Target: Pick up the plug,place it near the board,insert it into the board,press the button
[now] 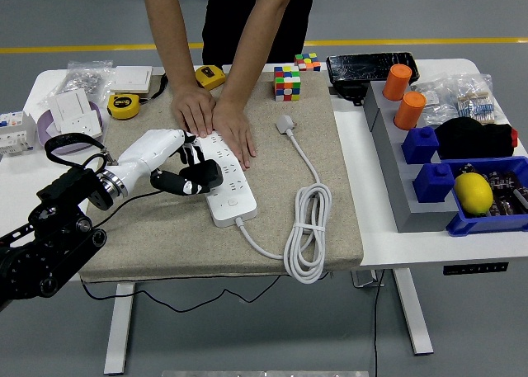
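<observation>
While poised over the power strip [221,176], left hand [191,179] curled on the black plug. Insertion required next.

A coarse, matt beige cloth mat [165,228] is laid over the smooth white surface [429,245]; the power strip [227,183] and its cable [309,220] are seen in smooth, slightly glossy white plastic
</observation>
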{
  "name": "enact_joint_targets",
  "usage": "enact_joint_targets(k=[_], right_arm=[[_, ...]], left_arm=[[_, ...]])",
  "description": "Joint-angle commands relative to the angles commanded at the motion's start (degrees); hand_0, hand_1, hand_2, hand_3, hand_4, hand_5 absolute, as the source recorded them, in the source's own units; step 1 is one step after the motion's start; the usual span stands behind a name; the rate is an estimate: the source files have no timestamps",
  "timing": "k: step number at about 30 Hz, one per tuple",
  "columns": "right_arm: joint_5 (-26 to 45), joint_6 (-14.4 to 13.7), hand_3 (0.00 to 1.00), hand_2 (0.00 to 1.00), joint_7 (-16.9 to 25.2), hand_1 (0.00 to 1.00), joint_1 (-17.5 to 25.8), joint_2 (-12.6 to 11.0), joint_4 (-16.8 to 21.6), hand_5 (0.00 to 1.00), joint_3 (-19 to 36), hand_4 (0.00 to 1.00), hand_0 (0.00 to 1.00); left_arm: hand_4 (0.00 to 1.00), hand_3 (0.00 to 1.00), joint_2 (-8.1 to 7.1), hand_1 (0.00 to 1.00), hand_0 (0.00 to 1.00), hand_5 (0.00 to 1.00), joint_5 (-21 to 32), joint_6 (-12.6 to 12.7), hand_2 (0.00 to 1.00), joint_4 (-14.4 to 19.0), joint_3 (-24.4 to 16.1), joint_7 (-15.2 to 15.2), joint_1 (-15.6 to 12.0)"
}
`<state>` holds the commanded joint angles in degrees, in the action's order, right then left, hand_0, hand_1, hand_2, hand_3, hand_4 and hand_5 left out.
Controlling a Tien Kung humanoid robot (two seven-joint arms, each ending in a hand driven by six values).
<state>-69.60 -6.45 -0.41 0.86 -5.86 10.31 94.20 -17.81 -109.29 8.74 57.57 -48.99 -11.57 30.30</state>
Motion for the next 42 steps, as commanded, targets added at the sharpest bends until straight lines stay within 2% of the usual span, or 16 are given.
enact_joint_targets(k=[11, 25, 42], right_arm=[[0.27, -0.04, 0.853, 0.863, 0.0, 0.926, -0.16, 0.02, 0.0, 0.998, -0.16, 0.998, 0.978], [0.55, -0.08, 0.852, 0.863, 0.0, 0.926, -0.41, -0.11, 0.0, 0.998, -0.28, 0.998, 0.977], [0.95, -0.1, 0.852, 0.863, 0.07, 0.926, -0.65, -0.13, 0.0, 0.998, -0.41, 0.998, 0.978]], left_arm=[[0.601, 0.418, 0.87, 0.415, 0.509, 0.13, -3.21, 1.33, 0.364, -5.14, 1.07, -0.8, 2.62], [0.6, 0.418, 1.26, 0.417, 0.513, 0.129, -5.09, 2.0, 0.364, -7.27, 2.6, -1.11, 4.34], [0.598, 0.417, 0.56, 0.419, 0.517, 0.125, -5.44, 2.34, 0.365, -8.0, 4.08, -1.09, 5.03]])
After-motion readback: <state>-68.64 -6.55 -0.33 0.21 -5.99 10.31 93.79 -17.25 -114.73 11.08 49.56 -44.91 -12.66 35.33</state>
